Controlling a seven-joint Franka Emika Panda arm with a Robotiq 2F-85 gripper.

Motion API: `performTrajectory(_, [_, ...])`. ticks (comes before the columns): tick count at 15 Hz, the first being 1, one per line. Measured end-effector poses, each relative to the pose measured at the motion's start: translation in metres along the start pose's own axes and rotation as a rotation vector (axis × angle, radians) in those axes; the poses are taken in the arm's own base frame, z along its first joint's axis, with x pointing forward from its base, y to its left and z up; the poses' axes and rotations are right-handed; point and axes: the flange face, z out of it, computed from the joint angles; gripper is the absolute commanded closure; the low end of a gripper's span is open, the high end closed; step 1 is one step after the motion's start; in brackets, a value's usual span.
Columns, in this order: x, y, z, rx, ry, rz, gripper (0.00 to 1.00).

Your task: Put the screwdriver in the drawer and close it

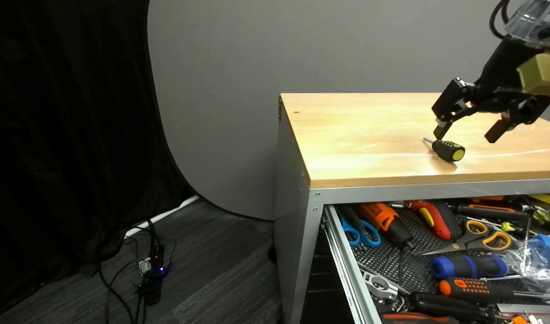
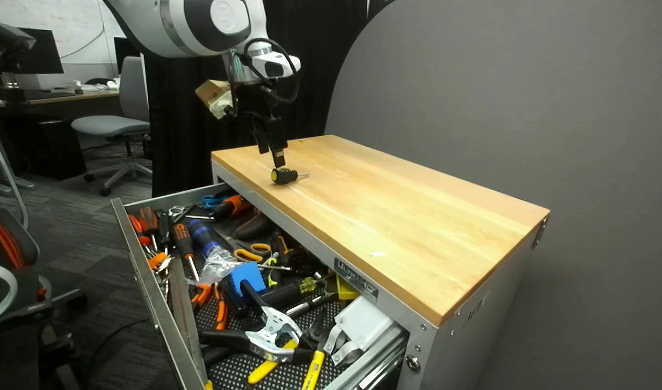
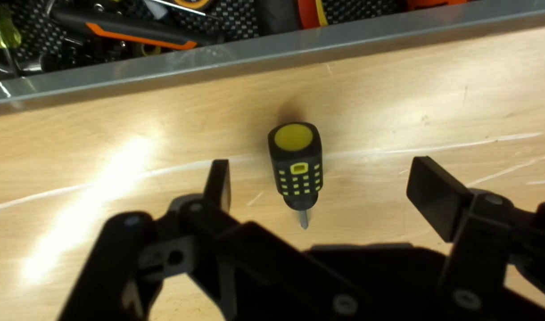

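The stubby black and yellow screwdriver (image 1: 448,151) lies on the wooden cabinet top near its front edge, its yellow butt end towards the drawer. It also shows in an exterior view (image 2: 285,175) and in the wrist view (image 3: 299,171). My gripper (image 1: 468,131) is open and empty, above the tabletop close to the screwdriver. In the wrist view the fingers (image 3: 324,187) stand apart, with the screwdriver between them in the picture, nearer the left finger. The top drawer (image 2: 157,303) is pulled out and holds many tools; its bar handle is not visible.
The wooden top (image 2: 374,227) ends in a grey metal edge (image 1: 437,192) above the drawer. The drawer holds scissors (image 1: 471,236), a blue-handled tool (image 1: 468,266), orange-handled tools and a silver-and-black clamp (image 2: 271,330). A grey panel (image 2: 499,108) stands behind the cabinet.
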Motion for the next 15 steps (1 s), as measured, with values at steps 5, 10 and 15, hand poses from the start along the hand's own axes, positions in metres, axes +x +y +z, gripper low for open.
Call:
performTrajectory(5, [0.016,-0.004,0.022,-0.01,0.036,0.046,0.3])
performTrajectory(10, [0.021,-0.012,0.028,-0.029,0.053,0.078,0.63])
performTrajectory(15, [0.025,-0.014,0.026,-0.031,0.058,0.13,0.81])
